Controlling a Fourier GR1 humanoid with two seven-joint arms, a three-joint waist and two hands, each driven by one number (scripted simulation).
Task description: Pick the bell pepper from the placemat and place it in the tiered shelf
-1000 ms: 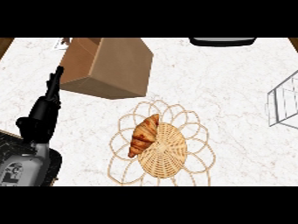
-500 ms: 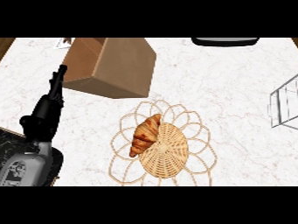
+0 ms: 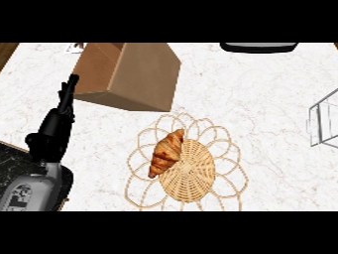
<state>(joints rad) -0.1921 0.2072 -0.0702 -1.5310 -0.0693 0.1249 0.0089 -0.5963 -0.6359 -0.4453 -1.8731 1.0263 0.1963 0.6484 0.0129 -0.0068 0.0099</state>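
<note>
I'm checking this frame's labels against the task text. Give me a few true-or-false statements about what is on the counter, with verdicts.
1. A croissant lies on the woven placemat. True.
2. A bell pepper sits on the placemat. False: only the croissant is there.
3. The left hand holds the croissant. False: it is open, fingers straight, apart from it at the view's left.
4. The wire shelf shows at the view's right edge. True.
5. The cardboard box stands inside the shelf. False: it stands on the counter, beyond the placemat.

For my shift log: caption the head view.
Croissant on woven placemat, wire shelf at right, left hand open at left.
</note>
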